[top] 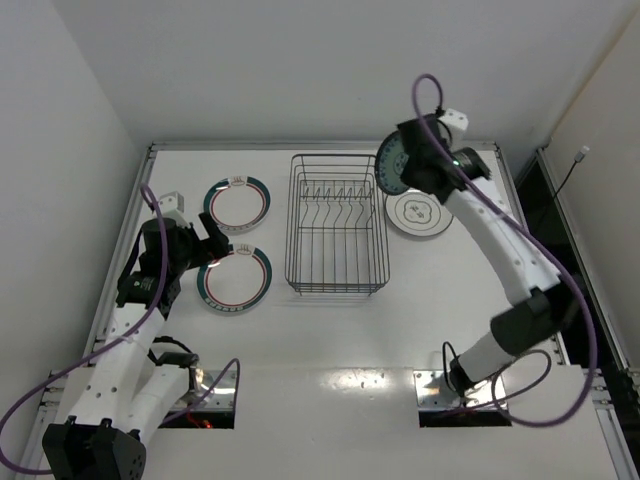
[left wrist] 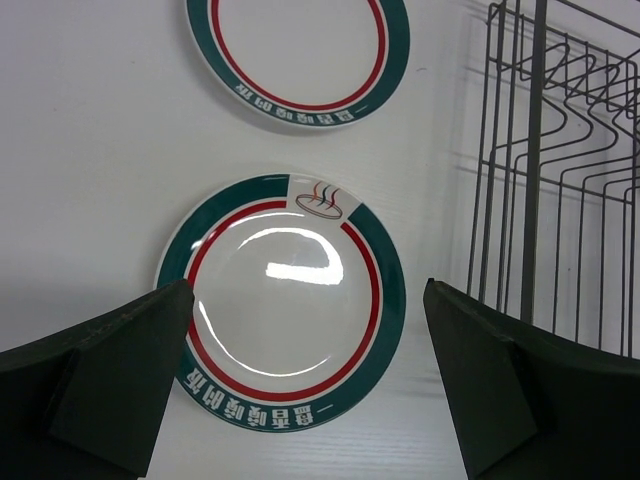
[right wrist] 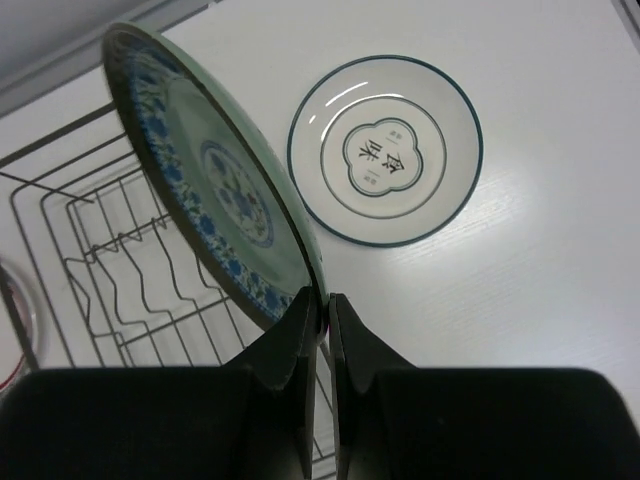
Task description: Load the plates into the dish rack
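Observation:
My right gripper [right wrist: 323,305] is shut on the rim of the teal-blue patterned plate [right wrist: 215,190] and holds it on edge in the air over the far right corner of the dish rack [top: 337,225]. The plain white plate [right wrist: 385,150] lies flat on the table right of the rack. Two white plates with teal-and-red rims lie flat left of the rack, a far one [top: 237,204] and a near one [top: 235,280]. My left gripper [left wrist: 305,385] is open above the near banded plate [left wrist: 285,300], its fingers to either side of it.
The rack's wire wall and tines [left wrist: 560,190] stand just right of my left gripper. White walls close off the table at the back and left. The table's back edge [top: 515,200] runs close behind the plain white plate.

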Robot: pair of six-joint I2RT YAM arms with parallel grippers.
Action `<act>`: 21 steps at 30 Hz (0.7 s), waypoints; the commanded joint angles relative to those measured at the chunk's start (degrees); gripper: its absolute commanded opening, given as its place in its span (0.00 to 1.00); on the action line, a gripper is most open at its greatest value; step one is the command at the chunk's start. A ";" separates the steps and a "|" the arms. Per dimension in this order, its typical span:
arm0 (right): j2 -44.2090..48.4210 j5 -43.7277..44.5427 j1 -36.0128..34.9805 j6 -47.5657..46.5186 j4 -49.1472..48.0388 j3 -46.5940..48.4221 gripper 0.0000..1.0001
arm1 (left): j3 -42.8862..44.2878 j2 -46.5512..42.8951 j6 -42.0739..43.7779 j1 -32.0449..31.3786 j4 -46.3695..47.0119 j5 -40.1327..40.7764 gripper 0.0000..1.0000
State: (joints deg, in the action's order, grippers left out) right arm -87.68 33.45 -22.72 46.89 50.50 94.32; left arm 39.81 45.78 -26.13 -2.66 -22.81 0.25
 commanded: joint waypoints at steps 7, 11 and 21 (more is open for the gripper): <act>-23.92 19.63 -7.07 6.81 14.27 21.25 0.00 | 1.23 0.80 -0.33 -0.60 0.40 1.59 1.00; -25.44 19.63 -7.69 6.29 12.88 19.33 0.00 | 1.23 0.80 -0.33 -0.60 0.40 1.59 1.00; -29.65 18.06 -11.90 6.90 10.33 14.32 0.00 | 1.23 1.33 -0.33 -0.60 0.40 1.59 1.00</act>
State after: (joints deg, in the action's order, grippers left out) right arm -116.22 50.48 -32.82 52.49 62.63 110.04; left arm 39.81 46.92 -26.17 -2.66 -23.51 1.32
